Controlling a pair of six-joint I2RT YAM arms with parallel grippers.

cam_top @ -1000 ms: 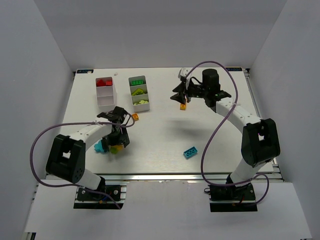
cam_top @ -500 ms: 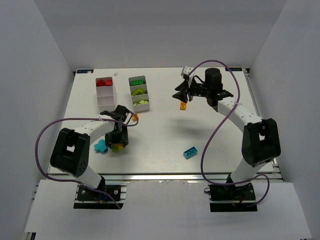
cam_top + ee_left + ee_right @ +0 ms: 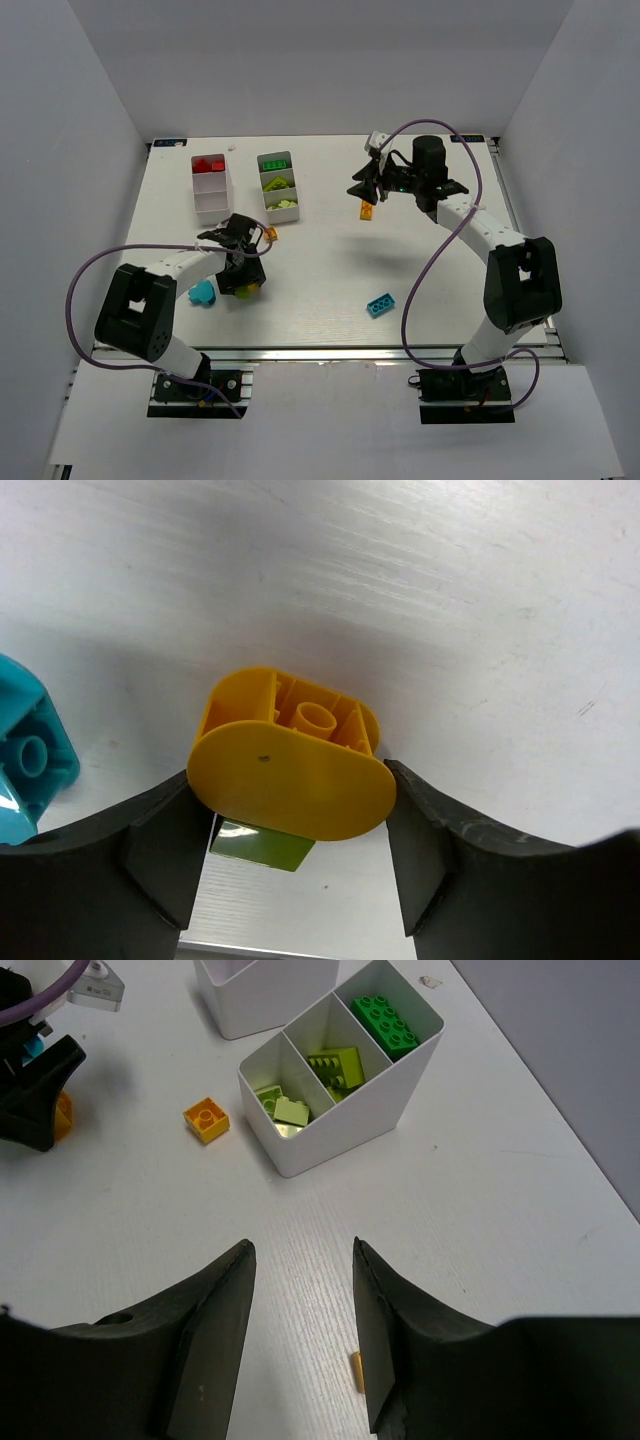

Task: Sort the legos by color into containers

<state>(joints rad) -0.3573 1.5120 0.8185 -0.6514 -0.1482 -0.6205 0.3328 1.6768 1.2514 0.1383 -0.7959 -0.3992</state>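
- The left tool (image 3: 288, 815) is seen low over the bench (image 3: 330, 270), its jaws closed against both sides of an orange brick (image 3: 290, 775) lying on its side. A lime piece (image 3: 262, 845) shows beneath it and a cyan brick (image 3: 30, 770) lies just beside.
- The right tool (image 3: 302, 1250) is raised with its jaws partly apart, and bare bench is seen between them. An orange sliver (image 3: 357, 1372) is noted at one finger's inner edge; contact cannot be told.
- Red bricks (image 3: 208, 165) are held in the far compartment of the left tray (image 3: 210, 207).
- Green bricks (image 3: 395, 1020) and lime bricks (image 3: 285, 1110) are held in the right tray (image 3: 340, 1140).
- A loose orange brick (image 3: 206, 1120) lies near the right tray.
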